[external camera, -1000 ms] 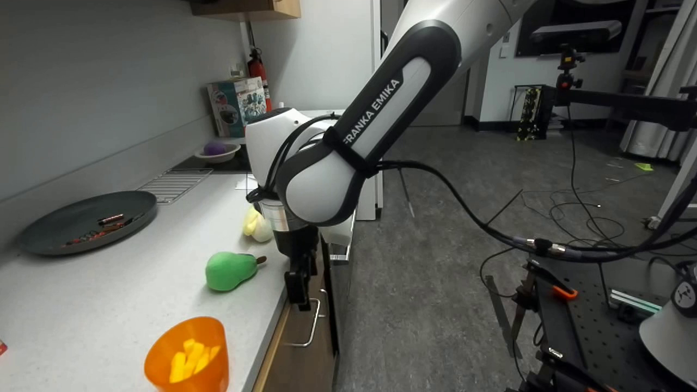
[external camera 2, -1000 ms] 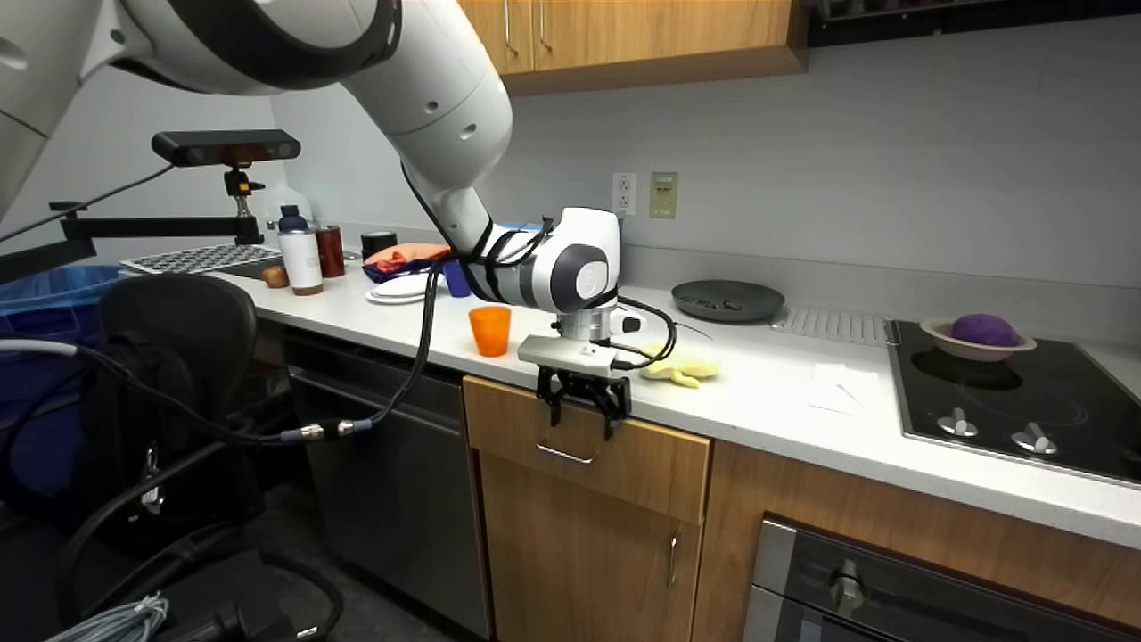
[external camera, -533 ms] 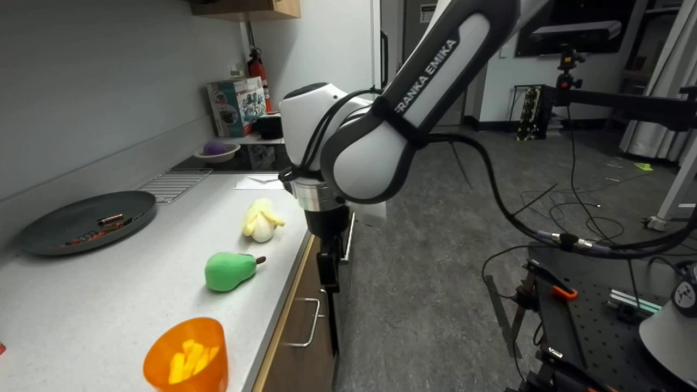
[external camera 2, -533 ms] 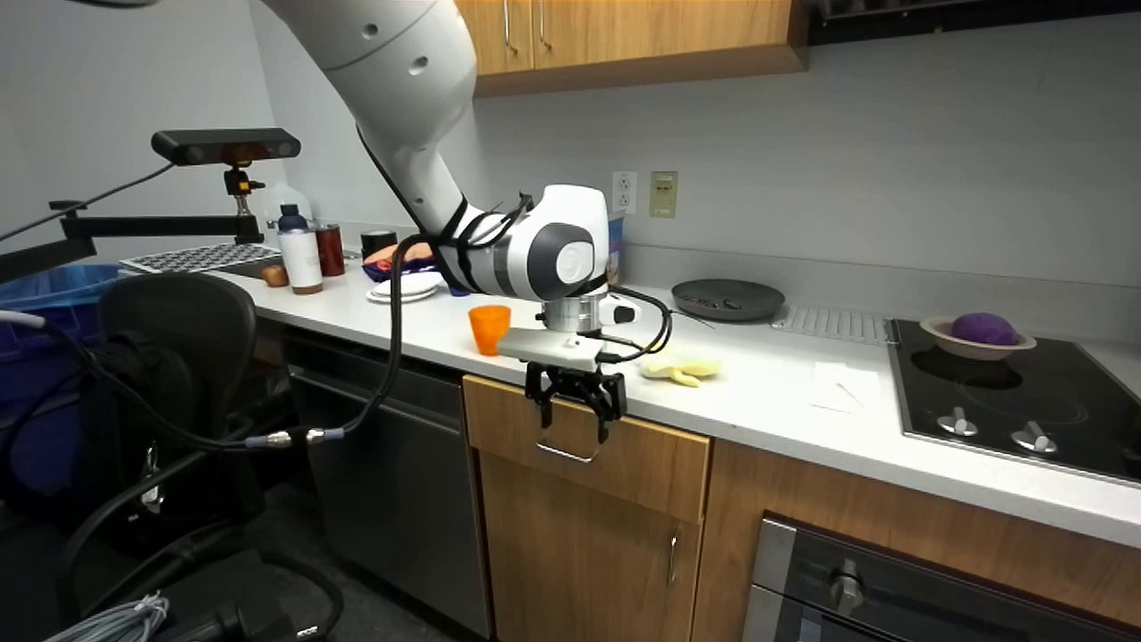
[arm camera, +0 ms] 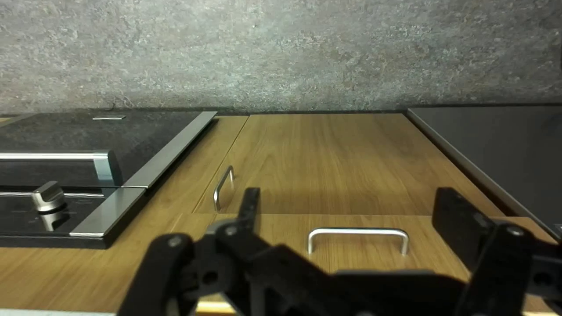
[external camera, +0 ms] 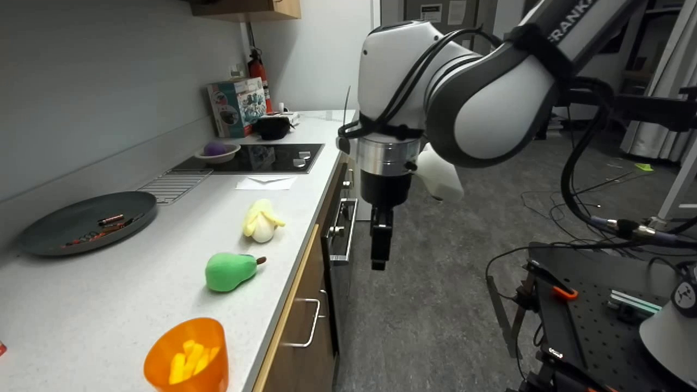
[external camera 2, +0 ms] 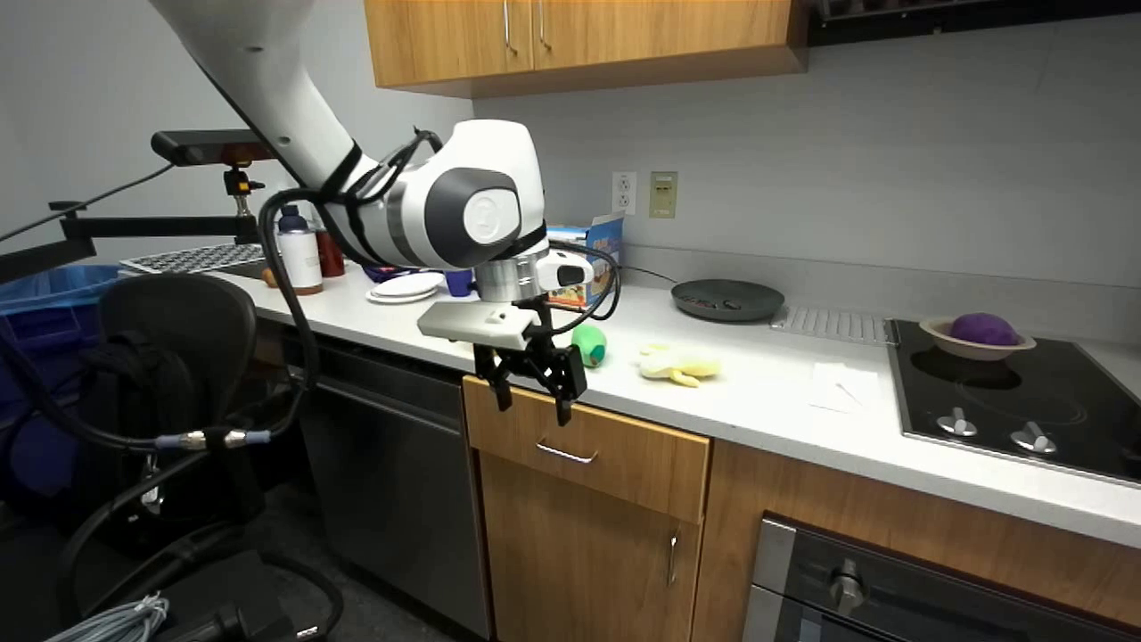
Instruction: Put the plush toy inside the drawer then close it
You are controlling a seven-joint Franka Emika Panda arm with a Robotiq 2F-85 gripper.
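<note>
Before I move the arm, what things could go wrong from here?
The drawer hides its inside, so the plush toy may not be there. The open jaws could snag the bar handle if lowered. Swinging over the counter, they might tip the orange cup or nudge the green plush pear.

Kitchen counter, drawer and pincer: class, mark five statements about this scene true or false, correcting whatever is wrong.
1. The green pear lies between the orange cup and the yellow soft toy. True.
2. The orange cup is empty. False: it holds yellow sticks.
3. The pincer grips the handle. False: it hangs open, clear of the handle.
4. The round purple thing sits in a bowl. True.
5. The drawer stands wide open. False: it is shut or nearly so, with no inside showing.
</note>
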